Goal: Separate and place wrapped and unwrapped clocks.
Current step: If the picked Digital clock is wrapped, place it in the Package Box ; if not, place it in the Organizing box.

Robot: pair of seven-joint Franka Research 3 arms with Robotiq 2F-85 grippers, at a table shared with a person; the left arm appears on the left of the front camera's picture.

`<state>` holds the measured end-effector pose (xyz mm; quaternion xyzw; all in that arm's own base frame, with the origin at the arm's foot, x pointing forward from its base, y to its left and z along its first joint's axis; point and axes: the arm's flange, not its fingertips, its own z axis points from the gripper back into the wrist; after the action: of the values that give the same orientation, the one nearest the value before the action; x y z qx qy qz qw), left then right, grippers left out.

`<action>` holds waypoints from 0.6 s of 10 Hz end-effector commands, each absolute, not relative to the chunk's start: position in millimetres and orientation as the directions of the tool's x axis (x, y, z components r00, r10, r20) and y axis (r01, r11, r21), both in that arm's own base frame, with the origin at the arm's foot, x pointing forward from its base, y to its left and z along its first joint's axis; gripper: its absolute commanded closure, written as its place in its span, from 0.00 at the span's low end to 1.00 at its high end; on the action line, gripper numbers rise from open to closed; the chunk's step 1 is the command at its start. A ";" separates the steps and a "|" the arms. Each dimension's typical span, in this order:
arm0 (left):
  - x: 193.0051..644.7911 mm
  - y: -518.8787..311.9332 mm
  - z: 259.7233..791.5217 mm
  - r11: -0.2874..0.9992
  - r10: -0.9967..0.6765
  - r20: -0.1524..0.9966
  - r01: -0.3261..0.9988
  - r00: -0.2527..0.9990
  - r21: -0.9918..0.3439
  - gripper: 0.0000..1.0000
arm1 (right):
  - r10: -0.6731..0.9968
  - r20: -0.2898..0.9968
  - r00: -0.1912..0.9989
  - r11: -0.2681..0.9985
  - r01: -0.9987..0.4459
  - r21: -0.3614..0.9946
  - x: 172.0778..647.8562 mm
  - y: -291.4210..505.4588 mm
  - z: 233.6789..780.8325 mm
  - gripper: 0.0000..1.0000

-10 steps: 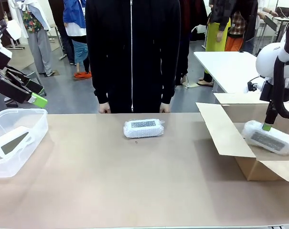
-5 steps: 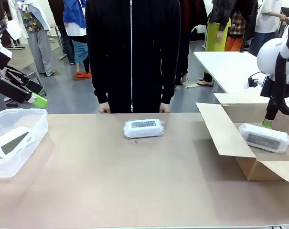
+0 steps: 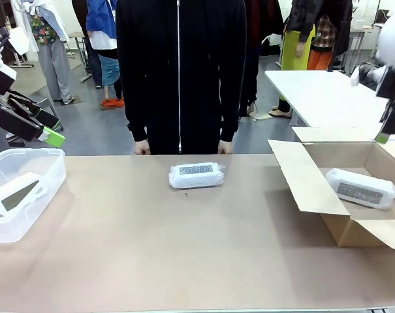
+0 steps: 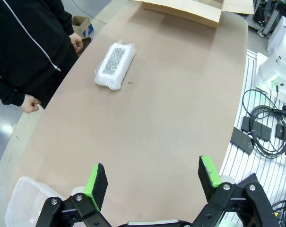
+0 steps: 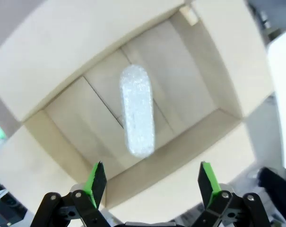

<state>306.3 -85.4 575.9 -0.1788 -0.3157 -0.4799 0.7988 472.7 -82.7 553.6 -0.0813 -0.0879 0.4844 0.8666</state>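
One wrapped clock (image 3: 196,175) lies flat in the middle of the table, and the left wrist view shows it too (image 4: 115,65). Another wrapped clock (image 3: 361,188) rests inside the open cardboard box (image 3: 341,231) at the right; from above it lies on the box floor (image 5: 137,110). My right gripper (image 3: 382,135) hangs open well above it, with nothing between its fingers (image 5: 151,178). The unwrapped clock (image 3: 14,193) lies in the clear plastic tub (image 3: 50,163) at the left. My left gripper (image 3: 52,128) hovers open above the tub, holding nothing (image 4: 152,176).
A person in a black zipped jacket stands at the far edge, hands (image 3: 143,149) by the table rim. The box's flap (image 3: 301,176) folds out toward the table's middle. Brown tabletop stretches between tub and box. Cables lie off the table's edge (image 4: 265,137).
My right gripper opened, let go of the wrapped clock in the box, and rose up and away. The clock settled flat. The left arm stayed still.
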 end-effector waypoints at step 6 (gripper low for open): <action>305.6 -84.7 575.9 0.475 -0.651 0.679 0.880 0.339 0.016 0.00 | 0.920 0.252 0.301 0.353 -0.915 -0.197 416.1 -62.7 618.6 0.00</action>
<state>306.3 -85.4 575.9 -0.1787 -0.3157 -0.4799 0.7988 416.9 -58.9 618.3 -0.0352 -0.1574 0.5524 0.8179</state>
